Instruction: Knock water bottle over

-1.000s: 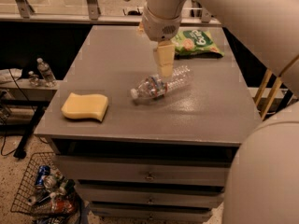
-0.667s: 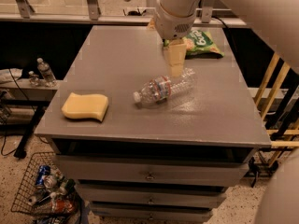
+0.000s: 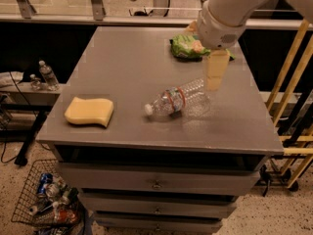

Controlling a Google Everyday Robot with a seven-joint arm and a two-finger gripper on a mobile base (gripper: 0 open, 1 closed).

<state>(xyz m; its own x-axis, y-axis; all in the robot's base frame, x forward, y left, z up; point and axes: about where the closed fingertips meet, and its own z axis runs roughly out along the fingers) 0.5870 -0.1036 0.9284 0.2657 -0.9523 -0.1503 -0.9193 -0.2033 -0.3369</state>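
Since a second ago the gripper has swung off toward 3 o'clock, away from the middle of the bottle, and now hangs by its base end. The bottle has rolled a little toward 5 o'clock and lies on its side as before. It rests a little toward 4 o'clock of the table's centre, with its white cap pointing to 8 o'clock and its base to 2 o'clock. Whether the claw is spread or pressed together I cannot tell; it holds nothing. Whether it brushes the base I cannot tell either.

With the bottle already down, the task looks done, and the step in hand is most likely the retreat. To do it well, the gripper should lift straight up first and only then draw back toward 1 o'clock. A ribbed round bottle rolls at a light nudge, so any sideways drag near the base could send it toward the 6 o'clock edge. The path should also pass above the green bag at 1 o'clock instead of sweeping through it.

By count, the table bears one bottle, one yellow sponge at 8 o'clock and one bag. Two small bottles stand off the table at 9 o'clock. One wire basket of cans sits on the floor at 7 o'clock.
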